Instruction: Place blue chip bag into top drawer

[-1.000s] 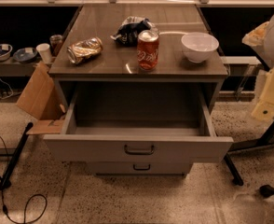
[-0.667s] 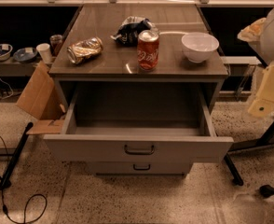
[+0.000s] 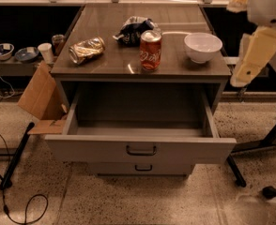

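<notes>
The blue chip bag (image 3: 132, 29) lies crumpled at the back middle of the cabinet top, just behind a red soda can (image 3: 150, 49). The top drawer (image 3: 140, 146) is pulled wide open below the top and nothing shows inside it; its dark curved handle is at the front centre. My arm comes in at the right edge, with the pale yellowish gripper (image 3: 252, 56) hanging beside the cabinet's right side, above drawer height and well right of the bag.
A crushed gold-brown can (image 3: 86, 49) lies on the left of the top and a white bowl (image 3: 202, 46) stands on the right. The smaller lower drawer (image 3: 142, 168) is closed. A cardboard box (image 3: 39, 97), cables and a chair base are on the floor.
My arm and gripper at the right edge have moved up and a little left, toward the cabinet top. The objects and the drawer have not moved.
</notes>
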Robot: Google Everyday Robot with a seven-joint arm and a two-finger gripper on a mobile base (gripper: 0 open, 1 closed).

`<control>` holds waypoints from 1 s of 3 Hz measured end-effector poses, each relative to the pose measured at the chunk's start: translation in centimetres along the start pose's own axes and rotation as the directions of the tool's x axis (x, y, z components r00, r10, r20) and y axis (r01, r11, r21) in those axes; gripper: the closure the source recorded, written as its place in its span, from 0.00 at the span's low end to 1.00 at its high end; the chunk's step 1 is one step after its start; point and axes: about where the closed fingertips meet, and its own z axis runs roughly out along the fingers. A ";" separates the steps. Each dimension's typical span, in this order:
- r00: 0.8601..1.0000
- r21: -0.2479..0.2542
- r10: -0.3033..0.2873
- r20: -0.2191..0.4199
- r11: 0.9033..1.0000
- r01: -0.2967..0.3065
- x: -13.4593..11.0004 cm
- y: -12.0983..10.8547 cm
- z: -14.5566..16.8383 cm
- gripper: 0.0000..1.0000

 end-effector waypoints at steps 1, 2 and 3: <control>1.000 0.020 -0.003 -0.005 1.000 0.003 -0.3 -4.3 1.1 0.00; 0.998 0.044 0.060 0.008 0.997 -0.060 -0.4 -7.9 2.7 0.00; 0.978 0.066 0.201 0.059 0.977 -0.205 -0.7 -10.4 4.7 0.00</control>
